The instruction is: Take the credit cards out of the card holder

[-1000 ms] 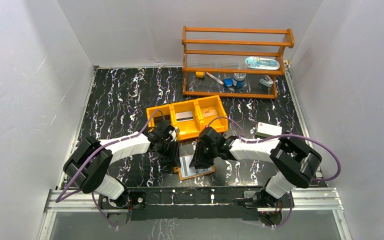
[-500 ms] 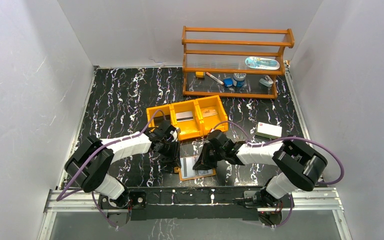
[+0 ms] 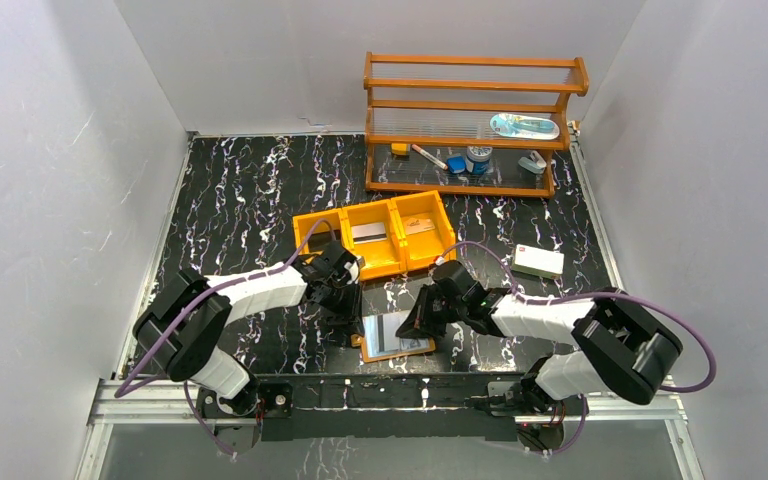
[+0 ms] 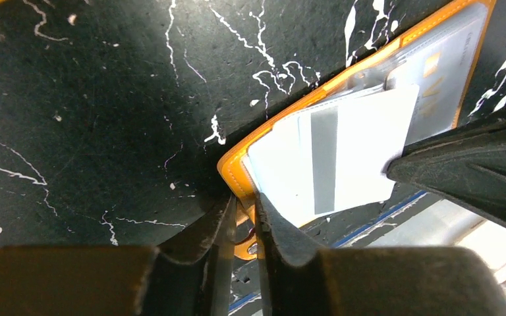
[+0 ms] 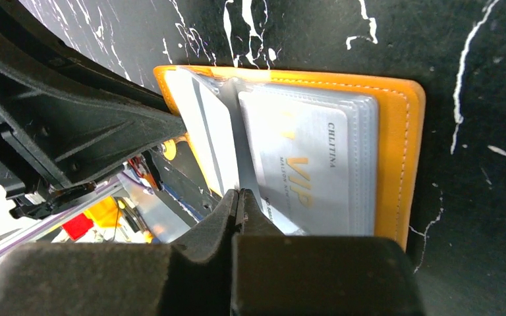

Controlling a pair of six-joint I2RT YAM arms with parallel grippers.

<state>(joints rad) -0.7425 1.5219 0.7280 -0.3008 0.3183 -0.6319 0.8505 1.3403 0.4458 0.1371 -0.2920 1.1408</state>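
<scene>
The orange-tan card holder [image 3: 398, 351] lies open on the black marbled table near its front edge, between both arms. My left gripper [image 4: 244, 197] is shut on the holder's orange corner edge [image 4: 236, 172], by the snap tab. A whitish credit card [image 4: 359, 148] with a grey stripe sticks partway out of the pale pockets, tilted. My right gripper [image 5: 239, 193] is shut on that card's edge. Another card printed "VIP" [image 5: 306, 161] sits inside a clear pocket [image 5: 362, 151]. In the top view the left gripper [image 3: 348, 320] and right gripper [image 3: 419, 325] flank the holder.
An orange three-compartment tray [image 3: 312, 222] holding flat cards stands just behind the holder. To the right lies a white box with a red mark [image 3: 538, 261]. A wooden shelf [image 3: 470, 188] with small items stands at the back. The metal rail [image 3: 390, 390] runs close in front.
My right gripper has closed on the striped card and moved right, toward the holder's right side. The left jaws have narrowed onto the holder's edge; the left arm has barely moved.
</scene>
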